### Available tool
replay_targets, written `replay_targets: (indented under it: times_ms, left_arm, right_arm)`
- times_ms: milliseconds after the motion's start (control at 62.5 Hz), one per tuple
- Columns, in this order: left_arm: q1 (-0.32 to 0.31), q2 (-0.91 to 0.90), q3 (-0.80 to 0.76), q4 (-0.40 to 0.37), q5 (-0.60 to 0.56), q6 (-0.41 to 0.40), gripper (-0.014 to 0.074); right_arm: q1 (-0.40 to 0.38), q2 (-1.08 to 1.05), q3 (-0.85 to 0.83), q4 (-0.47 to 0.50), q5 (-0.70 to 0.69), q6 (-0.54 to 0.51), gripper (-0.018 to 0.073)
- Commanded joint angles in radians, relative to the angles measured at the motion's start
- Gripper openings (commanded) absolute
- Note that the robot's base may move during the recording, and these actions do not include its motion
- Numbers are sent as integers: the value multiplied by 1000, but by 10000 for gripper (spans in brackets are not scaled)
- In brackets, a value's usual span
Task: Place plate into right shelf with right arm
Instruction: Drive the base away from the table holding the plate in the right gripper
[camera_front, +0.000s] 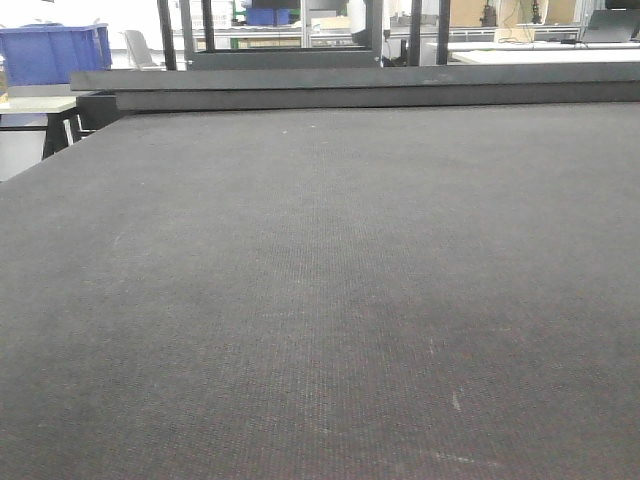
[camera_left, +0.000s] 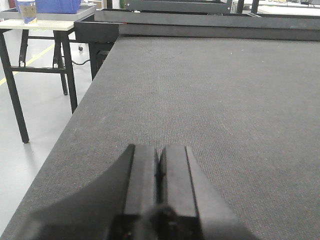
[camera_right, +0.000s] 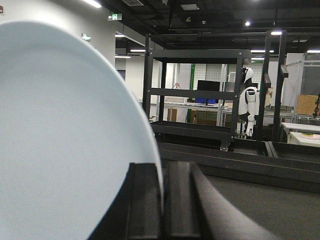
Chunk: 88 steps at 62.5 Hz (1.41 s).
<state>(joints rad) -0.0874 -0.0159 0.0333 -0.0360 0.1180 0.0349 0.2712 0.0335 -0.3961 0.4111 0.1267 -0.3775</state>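
In the right wrist view the white plate (camera_right: 65, 130) stands on edge and fills the left half of the picture. My right gripper (camera_right: 162, 167) is shut on the plate's rim, with one dark finger on each side of it. My left gripper (camera_left: 159, 150) is shut with nothing between its fingers, low over the dark grey table (camera_left: 210, 100) near its left edge. The right shelf is out of view. Neither gripper shows in the front view.
The dark grey table (camera_front: 320, 280) spreads ahead, with raised dark rails (camera_front: 380, 90) along its far edge. A black rack (camera_right: 195, 95) and a white humanoid figure (camera_right: 247, 100) stand beyond it. A side table (camera_left: 40, 25) with a blue bin (camera_front: 50, 50) stands to the left.
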Motion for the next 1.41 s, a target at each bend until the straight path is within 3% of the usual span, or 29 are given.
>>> replay_targets:
  times_ms: [0, 1391]
  left_arm:
    - [-5, -7, 8, -6, -87, -3, -47]
    - [-5, -7, 8, -6, -87, -3, -47]
  right_arm:
    - [-7, 9, -15, 13, -127, 0, 57]
    - [-4, 9, -15, 13, -120, 0, 57]
